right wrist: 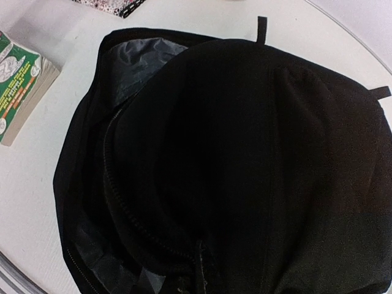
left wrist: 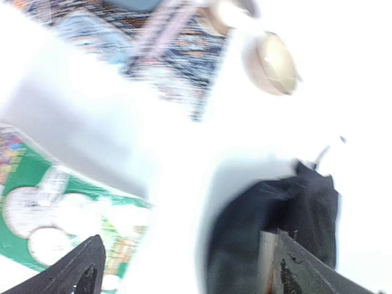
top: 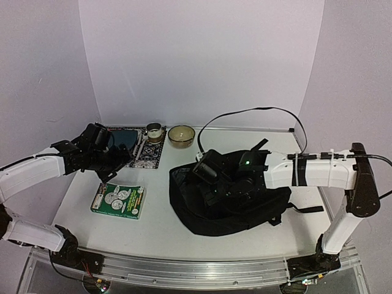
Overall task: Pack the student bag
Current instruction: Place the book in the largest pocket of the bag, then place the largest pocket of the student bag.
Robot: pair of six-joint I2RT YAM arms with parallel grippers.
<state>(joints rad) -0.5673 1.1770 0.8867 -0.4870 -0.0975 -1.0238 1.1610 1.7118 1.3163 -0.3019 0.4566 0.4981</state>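
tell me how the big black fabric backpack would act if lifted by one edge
The soft black fabric backpack will probably flop and sag: it lies slumped and creased. With its zip open, the top layer would likely lift first, alone. Spread flat on the white table, it seems unlikely to roll.

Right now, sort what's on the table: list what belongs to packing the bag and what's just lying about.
For the job:
- student bag, unzipped, lining showing
- green book, likely to go in

Lying about, as far as I can judge:
- tan bowl
- small jar beside it
- patterned placemat at the back
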